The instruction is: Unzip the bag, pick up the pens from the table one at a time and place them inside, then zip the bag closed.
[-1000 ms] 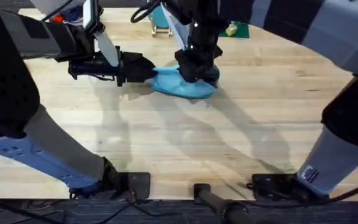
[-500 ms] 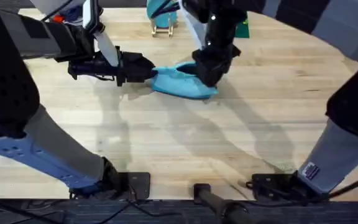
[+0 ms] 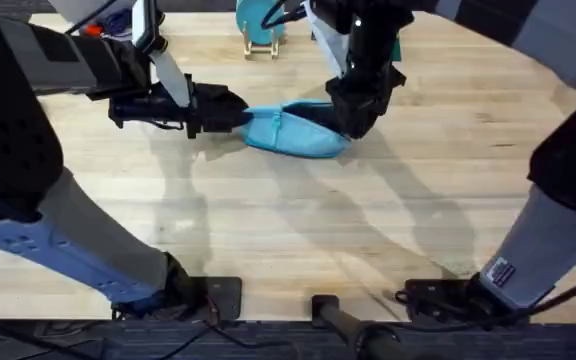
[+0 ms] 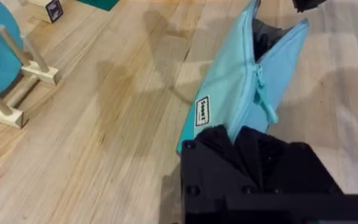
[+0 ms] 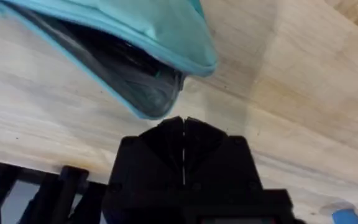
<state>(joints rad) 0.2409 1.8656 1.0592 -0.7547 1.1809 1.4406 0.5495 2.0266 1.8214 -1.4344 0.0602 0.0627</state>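
The right gripper has slid off the soft turquoise bag to its gaping end, fingers pressed together. The left gripper pinches the opposite end against the grained table.

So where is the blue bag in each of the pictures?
Overhead: the bag lies on the table, past the middle, between the left gripper and the right gripper.
Left wrist: it runs from the centre to the upper right, mouth gaping.
Right wrist: it hangs across the top, dark opening facing the camera.
Shared landmark: the bag's open zipper mouth.
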